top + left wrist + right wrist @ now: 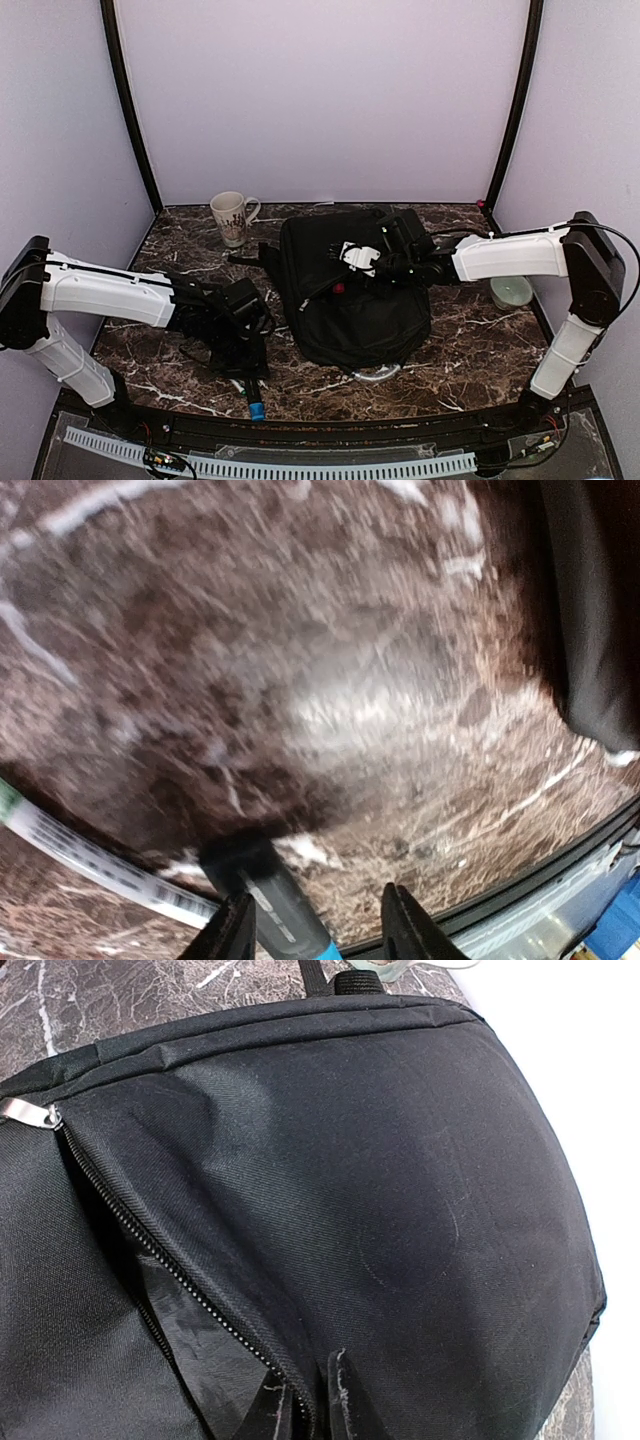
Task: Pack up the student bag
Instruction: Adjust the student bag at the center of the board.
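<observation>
The student bag (pixel 350 310) is a big black backpack lying flat mid-table, its grey loop handle (pixel 375 375) at the near end. My right gripper (pixel 345 262) rests on its top. In the right wrist view the gripper (pixel 310 1410) is shut on the fabric edge beside the open zipper (pixel 150 1240), whose metal pull (pixel 25 1112) is at the far left. My left gripper (pixel 248 362) is low over the table, left of the bag. It is open (pixel 325 930), with a dark marker with a blue end (pixel 275 900) lying against its left finger.
A patterned mug (pixel 230 215) stands at the back left. A pale green round thing (pixel 512 292) sits right of the bag under the right arm. A white pen with a barcode label (pixel 90 860) lies left of the marker. The table's near edge (pixel 560 875) is close.
</observation>
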`<state>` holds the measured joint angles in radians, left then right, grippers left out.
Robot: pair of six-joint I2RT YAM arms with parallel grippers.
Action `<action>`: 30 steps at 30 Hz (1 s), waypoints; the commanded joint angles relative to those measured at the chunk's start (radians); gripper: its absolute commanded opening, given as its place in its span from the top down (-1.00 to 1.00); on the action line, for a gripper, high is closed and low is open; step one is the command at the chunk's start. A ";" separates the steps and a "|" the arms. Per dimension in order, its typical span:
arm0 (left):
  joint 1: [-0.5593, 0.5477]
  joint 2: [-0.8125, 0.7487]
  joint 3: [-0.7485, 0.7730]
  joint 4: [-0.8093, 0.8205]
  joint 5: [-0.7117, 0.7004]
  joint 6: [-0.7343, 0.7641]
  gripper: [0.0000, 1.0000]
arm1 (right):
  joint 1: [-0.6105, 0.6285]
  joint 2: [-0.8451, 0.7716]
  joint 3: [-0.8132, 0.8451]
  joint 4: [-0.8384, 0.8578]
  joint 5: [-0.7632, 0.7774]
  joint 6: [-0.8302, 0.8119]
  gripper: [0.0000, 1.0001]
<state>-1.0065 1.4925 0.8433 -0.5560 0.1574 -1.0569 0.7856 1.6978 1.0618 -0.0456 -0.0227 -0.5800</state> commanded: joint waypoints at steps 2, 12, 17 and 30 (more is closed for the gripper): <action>-0.083 -0.005 0.035 -0.083 0.003 -0.089 0.10 | -0.004 -0.010 0.010 0.041 0.017 0.032 0.78; -0.197 -0.002 0.031 -0.158 0.023 -0.165 0.10 | -0.004 -0.015 0.012 0.028 0.013 0.038 0.78; -0.210 0.026 0.001 -0.086 0.021 -0.183 0.12 | -0.002 -0.008 0.021 0.025 0.000 0.042 0.79; -0.198 0.090 -0.015 -0.028 -0.033 -0.190 0.14 | -0.002 -0.014 0.021 -0.003 0.014 0.042 0.82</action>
<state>-1.2144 1.5761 0.8474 -0.5903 0.1665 -1.2293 0.7856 1.6978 1.0618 -0.0566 -0.0288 -0.5625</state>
